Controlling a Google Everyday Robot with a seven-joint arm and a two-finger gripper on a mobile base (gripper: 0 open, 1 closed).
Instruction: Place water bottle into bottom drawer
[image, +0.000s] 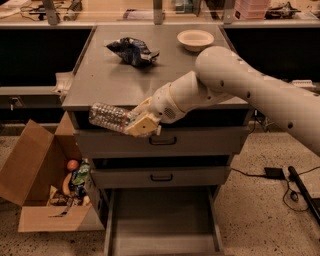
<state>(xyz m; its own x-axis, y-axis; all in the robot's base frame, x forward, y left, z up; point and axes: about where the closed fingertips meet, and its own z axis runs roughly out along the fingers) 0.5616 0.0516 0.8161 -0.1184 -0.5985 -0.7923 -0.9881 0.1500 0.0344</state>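
The water bottle (106, 116) is a clear ribbed plastic bottle. It lies on its side in my gripper (136, 121), which is shut on it. The gripper holds it in the air just in front of the cabinet's top front edge, level with the top drawer (162, 141), left of centre. Its cap end is hidden in the gripper. The bottom drawer (162, 220) is pulled out below, a grey tray with a bare floor. My white arm reaches in from the right.
A dark blue snack bag (132, 50) and a white bowl (195, 39) sit on the cabinet top (105, 80). An open cardboard box (45, 185) with food items stands on the floor left of the drawers. Cables and a black adapter (274, 173) lie at the right.
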